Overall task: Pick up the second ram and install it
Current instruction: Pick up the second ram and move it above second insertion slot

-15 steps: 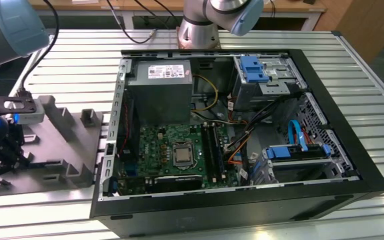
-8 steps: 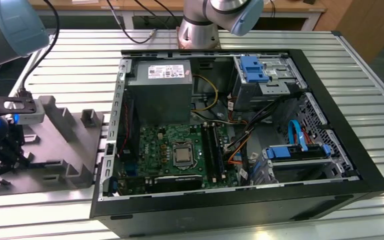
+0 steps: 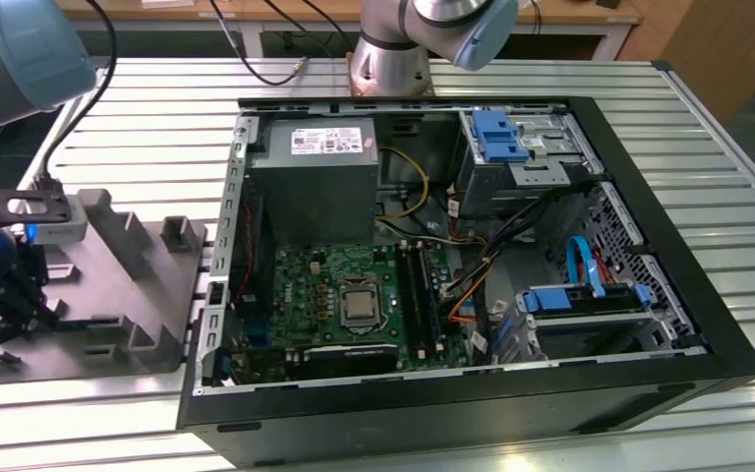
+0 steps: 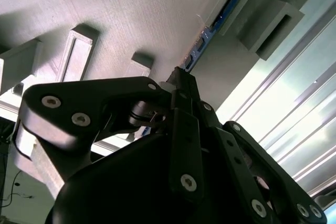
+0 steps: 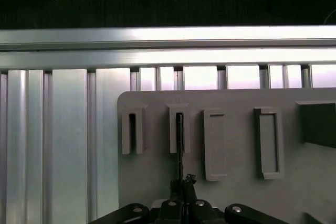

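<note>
Blue-green and thin, the second ram (image 4: pixel 218 22) stands on edge in a slot of the grey holder (image 5: pixel 157 171), with my claw (image 5: pixel 183 182) at one end of it. Whether I'm clamped on it I cannot tell. Light, stiff and brittle, I judge: pinch its flat faces gently and lift straight.

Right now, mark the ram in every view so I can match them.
Exterior view: cannot make it out; the gripper is at the grey holder, on the exterior view's left.
Second wrist view: ram is a blue strip running from a holder slot to the gripper, shut on it.
First wrist view: ram edge-on, a thin dark line from a holder slot to the gripper.
Shared landmark: the grey slotted holder.
</note>
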Robot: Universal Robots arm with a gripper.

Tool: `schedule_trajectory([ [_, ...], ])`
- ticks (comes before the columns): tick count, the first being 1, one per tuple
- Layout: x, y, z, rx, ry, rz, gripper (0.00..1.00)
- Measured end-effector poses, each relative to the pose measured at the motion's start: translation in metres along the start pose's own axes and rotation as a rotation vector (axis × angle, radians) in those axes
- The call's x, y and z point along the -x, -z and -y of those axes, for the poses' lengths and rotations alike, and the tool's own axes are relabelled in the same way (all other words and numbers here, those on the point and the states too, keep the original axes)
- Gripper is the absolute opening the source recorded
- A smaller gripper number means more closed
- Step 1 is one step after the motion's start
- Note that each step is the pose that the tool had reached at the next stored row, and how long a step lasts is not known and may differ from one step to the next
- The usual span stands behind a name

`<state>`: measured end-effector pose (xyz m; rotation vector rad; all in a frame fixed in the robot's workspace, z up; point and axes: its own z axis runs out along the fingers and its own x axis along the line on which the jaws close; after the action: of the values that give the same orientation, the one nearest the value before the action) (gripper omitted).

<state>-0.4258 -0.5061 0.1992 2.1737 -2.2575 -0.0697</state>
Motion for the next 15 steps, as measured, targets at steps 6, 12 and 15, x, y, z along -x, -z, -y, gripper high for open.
schedule_trajectory([
  [6, 0.0000, 0.0011, -0.0001, 0.0003, 0.000, -0.0002, 0.12],
  [12, 0.0000, 0.0018, -0.0001, 0.0003, 0.000, 0.0002, 0.12],
  [15, 0.0000, 0.0018, 0.0000, 0.0002, 0.000, 0.0003, 0.12],
])
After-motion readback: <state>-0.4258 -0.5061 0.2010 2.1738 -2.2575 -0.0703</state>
